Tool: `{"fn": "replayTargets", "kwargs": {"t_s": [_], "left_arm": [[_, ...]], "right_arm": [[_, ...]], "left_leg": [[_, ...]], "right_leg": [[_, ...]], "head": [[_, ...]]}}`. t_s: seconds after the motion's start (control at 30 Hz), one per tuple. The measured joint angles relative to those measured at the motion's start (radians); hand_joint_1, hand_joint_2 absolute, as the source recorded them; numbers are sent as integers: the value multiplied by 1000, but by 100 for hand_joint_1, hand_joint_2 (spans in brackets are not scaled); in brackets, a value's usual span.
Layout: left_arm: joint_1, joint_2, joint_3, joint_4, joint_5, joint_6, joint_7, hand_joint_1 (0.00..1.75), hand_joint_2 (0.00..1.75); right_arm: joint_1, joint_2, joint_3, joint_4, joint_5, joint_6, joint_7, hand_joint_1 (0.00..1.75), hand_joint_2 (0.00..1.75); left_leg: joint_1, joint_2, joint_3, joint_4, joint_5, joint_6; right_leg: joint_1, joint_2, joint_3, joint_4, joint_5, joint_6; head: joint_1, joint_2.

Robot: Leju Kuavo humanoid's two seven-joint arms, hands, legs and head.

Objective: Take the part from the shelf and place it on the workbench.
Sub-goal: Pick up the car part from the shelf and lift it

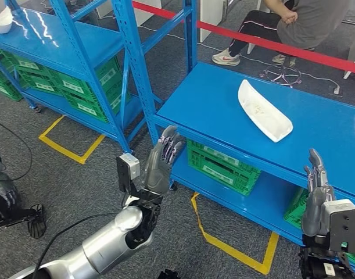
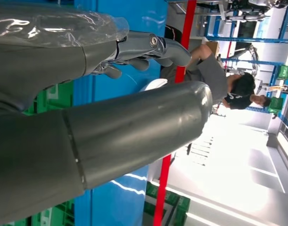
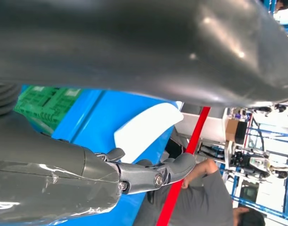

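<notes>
- I see my left hand (image 1: pixel 163 160) raised just off the near left corner of the blue shelf (image 1: pixel 210 104), fingers (image 1: pixel 171 142) loosely apart and holding nothing.
- My right hand (image 1: pixel 316 192) stands upright before the shelf's front edge, fingers apart, also holding nothing.
- One white part (image 1: pixel 264 110) lies on the top deck, beyond and between both hands, apart from each; bare blue deck surrounds it.
- Faint marks on the part are too small for me to read.
- Green crates (image 1: pixel 221 165) with white labels, unreadable, sit on the level below the fingers.
- A second white part (image 1: pixel 3 20) lies on the far left shelf.
- A red barrier (image 1: pixel 272 43) runs behind; one person (image 1: pixel 294 20) sits beyond it.
</notes>
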Motion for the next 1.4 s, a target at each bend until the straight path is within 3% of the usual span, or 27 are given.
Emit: {"fn": "replayTargets", "kwargs": {"t_s": [0.17, 0.2, 0.27, 0.3, 0.37, 0.43, 0.47, 0.5, 0.57, 0.6, 0.63, 0.73, 0.8, 0.83, 0.9, 0.93, 0.97, 1.0, 1.07, 1.1, 1.17, 1.2, 1.23, 1.3, 1.33, 1.37, 1.4], "left_arm": [[0, 0, 0, 0, 0, 0, 0, 0, 0], [-1, 0, 0, 0, 0, 0, 0, 0, 0], [-4, 0, 0, -3, -2, -1, 0, 0, 0], [-5, -1, 0, -5, -4, -2, 0, 0, 0], [-3, -3, 0, -7, -7, -2, 0, 0, 0], [0, -3, -1, -7, -7, -3, 0, 0, 0], [1, -3, -1, -7, -7, -3, 0, 0, 0], [2, -3, -1, -7, -7, -3, 0, 0, 0], [3, -4, -1, -6, -7, -3, 1, 0, 0], [2, -4, -1, -7, -7, -3, 1, 0, 0], [2, -5, -1, -7, -7, -3, 1, 0, 0], [-1, -5, -2, -9, -8, -4, 0, 0, 0], [-1, -4, -2, -9, -7, -4, 0, 0, 0], [-1, -3, -2, -9, -7, -3, 1, 0, 0], [0, -1, -2, -9, -6, -2, 1, 0, 0], [1, 0, -2, -9, -6, -1, 1, 0, 0], [3, 1, -2, -9, -6, 0, 1, 0, 0], [4, 2, -2, -9, -6, 1, 1, 0, 0], [6, 3, -2, -9, -6, 3, 1, 0, 0], [6, 4, -2, -9, -6, 5, 1, 0, 0], [6, 5, -2, -10, -7, 7, 1, 0, 0], [6, 5, -2, -10, -7, 8, 1, 0, 0], [6, 5, -2, -11, -7, 8, 1, 0, 0], [6, 5, -2, -12, -7, 9, 1, 0, 0], [6, 5, -2, -12, -7, 10, 1, 0, 0], [6, 5, -2, -12, -7, 10, 1, 0, 0], [6, 5, -2, -12, -7, 11, 1, 0, 0]], "right_arm": [[0, 0, 0, 0, 0, 0, 0, 0, 0], [0, 0, 0, 0, 0, 1, 0, 0, 0], [2, 1, -1, 0, 4, 5, -2, 0, 0], [2, 1, -1, -1, 6, 7, -2, 0, 0], [5, 1, -2, -1, 9, 6, -1, 0, 0], [9, 1, -3, -1, 9, 6, 0, 0, 0], [10, 1, -4, -1, 9, 5, 0, 0, 0], [10, 1, -4, -1, 9, 5, 0, 0, 0], [10, 1, -4, 0, 9, 6, 0, 0, 0], [11, 1, -4, 1, 9, 6, 1, 0, 0], [12, 2, -4, 1, 9, 6, 1, 0, 0], [9, 2, -6, 0, 9, 6, 1, 0, 0], [6, 2, -8, 0, 10, 7, 1, 0, 0], [6, 2, -8, 0, 10, 8, 1, 0, 0], [5, 2, -9, 1, 10, 9, 2, 0, 0], [5, 2, -9, 1, 10, 9, 4, 0, 0], [5, 2, -9, 2, 10, 8, 6, 0, 0], [5, 2, -9, 2, 10, 7, 8, 0, 0], [4, 2, -9, 2, 10, 3, 12, 0, 0], [3, 2, -9, 2, 10, 2, 13, 0, 0], [2, 2, -10, 3, 10, 1, 15, 0, 0], [1, 2, -11, 3, 9, 0, 16, 0, 0], [1, 2, -12, 3, 9, -1, 17, 0, 0], [2, 2, -14, 3, 8, -2, 21, 0, 87], [2, 2, -15, 3, 7, -2, 24, 0, 131], [2, 2, -16, 3, 5, -2, 28, 0, 175], [2, 2, -17, 3, 3, -2, 32, 0, 175]], "left_leg": [[-2, 0, 3, -13, 11, 3], [-10, 1, 27, -75, 49, 16], [-27, 3, 124, -249, 96, 49], [-32, 4, 184, -337, 113, 62], [-20, 3, 256, -374, 75, 55], [-10, -1, 294, -374, 45, 45], [-4, -3, 315, -374, 29, 40], [1, -4, 337, -373, 11, 33], [7, -6, 371, -366, -25, 18], [6, -6, 379, -363, -42, 10], [6, -7, 385, -361, -52, 2], [10, -5, 372, -319, -42, -19], [13, -2, 305, -209, -30, -26], [14, -1, 258, -146, -43, -28], [13, -1, 169, -65, -111, -28], [13, -1, 139, -59, -137, -27], [13, -1, 124, -80, -137, -23], [12, -1, 123, -126, -102, -18], [4, 0, 143, -247, 20, -3], [0, 0, 153, -289, 59, 4], [-8, -2, 159, -312, 82, 11], [-7, -2, 162, -315, 90, 3], [-5, -3, 165, -318, 99, -10], [-3, -4, 170, -321, 108, -23], [-4, -5, 172, -321, 104, -19], [-5, -5, 172, -320, 104, -11], [-5, -6, 172, -320, 103, -9]], "right_leg": [[1, 0, 3, 0, -2, -1], [1, 0, 8, -3, -10, -1], [-3, -4, 25, 21, -19, 14], [-6, -6, 7, 73, -28, 25], [-11, -6, -91, 225, -67, 44], [-19, -7, -166, 267, -127, 59], [-23, -7, -182, 242, -131, 67], [-28, -8, -186, 192, -101, 75], [-39, -15, -185, 65, 47, 85], [-39, -17, -181, 25, 112, 80], [-40, -19, -180, 3, 153, 71], [-36, -15, -163, 2, 150, 38], [-34, -13, -143, -4, 140, 25], [-33, -12, -134, -7, 133, 21], [-29, -10, -114, -11, 116, 16], [-26, -9, -102, -12, 107, 16], [-24, -7, -89, -12, 97, 15], [-22, -6, -74, -13, 87, 15], [-18, -4, -51, -15, 70, 17], [-18, -2, -43, -16, 63, 20], [-18, 2, -34, -18, 52, 32], [-16, 2, -36, -17, 43, 29], [-15, 2, -37, -16, 37, 16], [-12, 0, -38, -14, 29, -7], [-13, 0, -35, -17, 32, -6], [-14, 0, -32, -20, 35, 4], [-15, 0, -30, -24, 35, 12]], "head": [[0, 0], [1, 0], [2, 0], [2, 0], [1, 0], [1, 0], [1, 0], [1, 0], [8, 0], [10, 0], [10, 0], [0, 0], [-8, 0], [-13, 0], [-21, 0], [-25, 0], [-27, 0], [-30, 0], [-32, 0], [-33, 0], [-36, 0], [-39, 0], [-38, 0], [-34, 0], [-33, 0], [-33, 0], [-32, 0]]}}
